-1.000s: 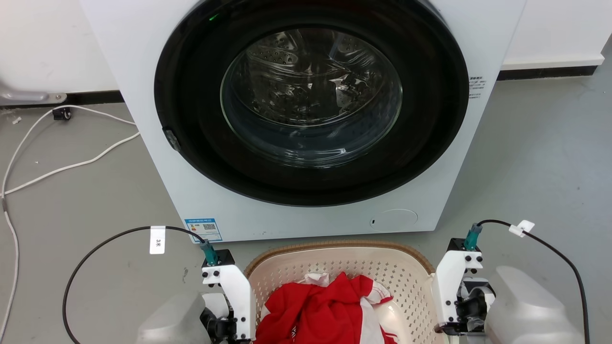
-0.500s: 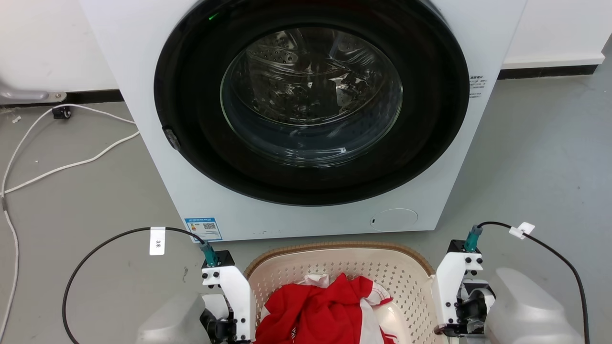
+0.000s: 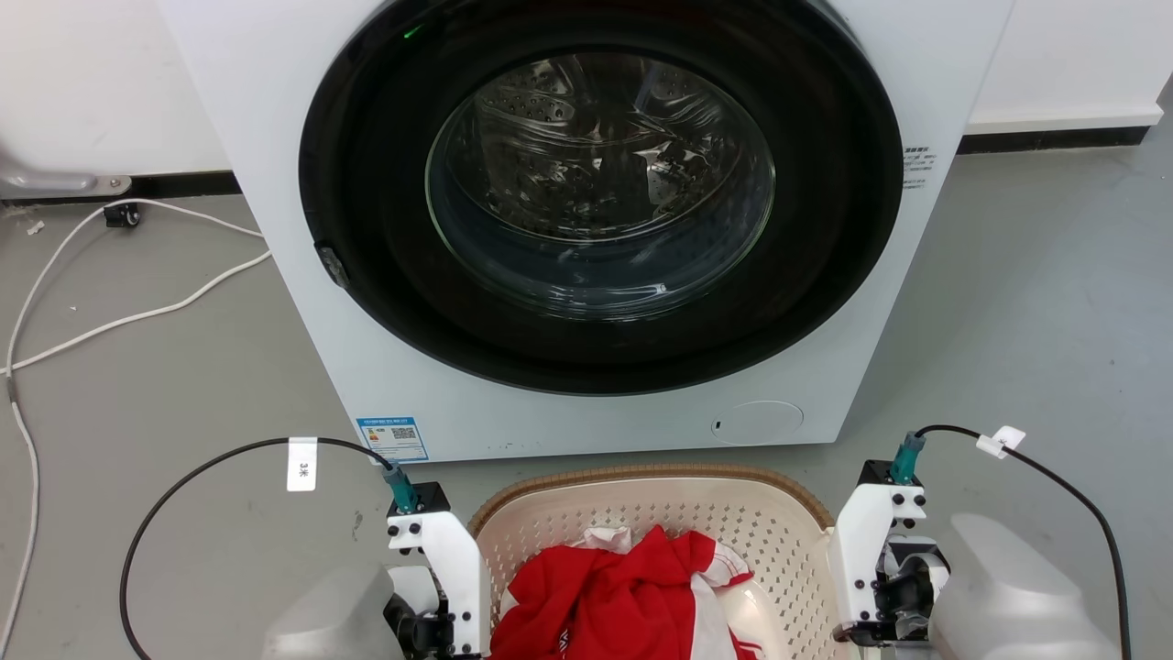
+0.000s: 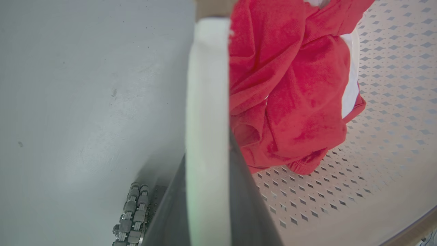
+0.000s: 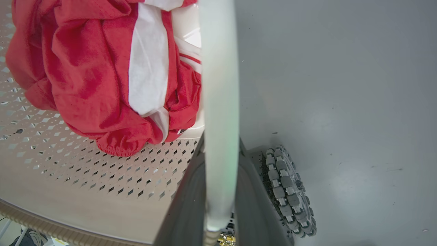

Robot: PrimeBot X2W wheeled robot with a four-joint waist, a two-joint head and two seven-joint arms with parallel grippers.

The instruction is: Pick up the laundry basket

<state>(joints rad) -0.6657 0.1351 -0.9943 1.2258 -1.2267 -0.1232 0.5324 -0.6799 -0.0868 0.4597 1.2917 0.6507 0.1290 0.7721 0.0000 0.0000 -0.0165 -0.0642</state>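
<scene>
The left gripper (image 4: 208, 164) and right gripper (image 5: 220, 164) are each clamping a white loop handle (image 4: 207, 85) of the laundry basket (image 3: 761, 522), which is sitting in front of the washing machine (image 3: 312, 348). Over the last second only the camera is shifting slightly. The basket is keeping its position between the grippers, so the lift is probably just starting.

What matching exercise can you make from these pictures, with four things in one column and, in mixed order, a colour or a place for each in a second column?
Things:
1. laundry basket
2. garment
3. washing machine
4. loose cable

Descriptions:
A. red with white parts, inside the basket
B. cream, perforated, with a brown rim
C. white body with a dark round door
D. white, on the grey floor to the left of the machine

Pairs: 1-B, 2-A, 3-C, 4-D
</scene>
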